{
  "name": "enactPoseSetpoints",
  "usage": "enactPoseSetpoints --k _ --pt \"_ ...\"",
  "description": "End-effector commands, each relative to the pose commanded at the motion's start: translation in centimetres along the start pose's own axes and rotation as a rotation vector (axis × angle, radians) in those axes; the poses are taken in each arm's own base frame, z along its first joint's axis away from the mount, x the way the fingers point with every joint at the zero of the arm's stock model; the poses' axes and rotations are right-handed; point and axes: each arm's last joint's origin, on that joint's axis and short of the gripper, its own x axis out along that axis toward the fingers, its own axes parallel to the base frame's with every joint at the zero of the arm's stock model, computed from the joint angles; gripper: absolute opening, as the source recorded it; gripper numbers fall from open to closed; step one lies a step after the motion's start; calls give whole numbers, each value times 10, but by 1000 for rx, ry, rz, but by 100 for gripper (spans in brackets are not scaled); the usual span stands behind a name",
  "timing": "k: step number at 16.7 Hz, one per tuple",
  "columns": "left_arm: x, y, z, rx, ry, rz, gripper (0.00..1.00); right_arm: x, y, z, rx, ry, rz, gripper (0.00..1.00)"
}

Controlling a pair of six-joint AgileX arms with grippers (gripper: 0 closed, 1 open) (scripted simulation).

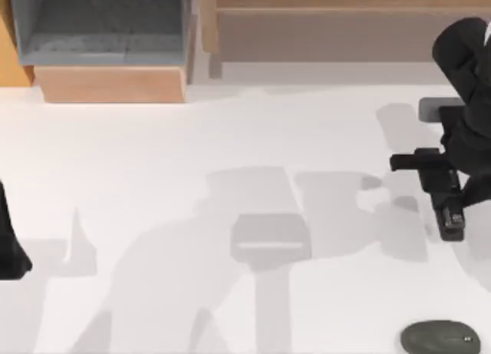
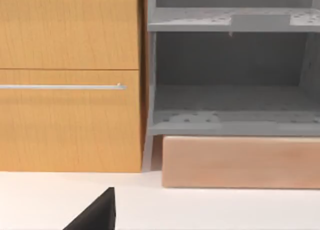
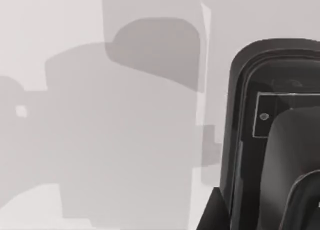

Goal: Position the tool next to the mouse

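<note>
Right arm enters from the top view's right edge, its upper part cut off by the frame. The right gripper sits over the table's right side, apparently carrying a black tool, with a crosswise part of the gripper sticking out to the left; the grip itself is hidden under the wrist, so finger spacing cannot be told. In the right wrist view a black rounded housing is cropped and hard to identify. The mouse lies at the near right edge, partly cut off, well apart from the tool. White table between is open. Left arm parked at the left edge.
</note>
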Motion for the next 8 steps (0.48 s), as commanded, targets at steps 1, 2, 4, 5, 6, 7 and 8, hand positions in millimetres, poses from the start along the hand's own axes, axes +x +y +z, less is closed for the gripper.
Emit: enactPoseSetpoints --k 1,2,4,5,6,7,8 --pt "0 0 0 0 0 0 100 -2 11 -2 -2 -3 1 0" --pt "0 0 0 0 0 0 100 -5 20 -4 -4 -8 2 0" --pt "0 0 0 0 0 0 100 -7 26 -6 -4 -15 4 0" --pt "0 0 0 0 0 0 100 -7 26 -6 -4 -15 4 0" --pt "0 0 0 0 0 0 100 -7 26 -6 -4 -15 4 0" --pt "0 0 0 0 0 0 100 -6 25 -6 1 -11 5 0" --pt "0 0 0 0 0 0 100 -6 25 -6 1 -11 5 0"
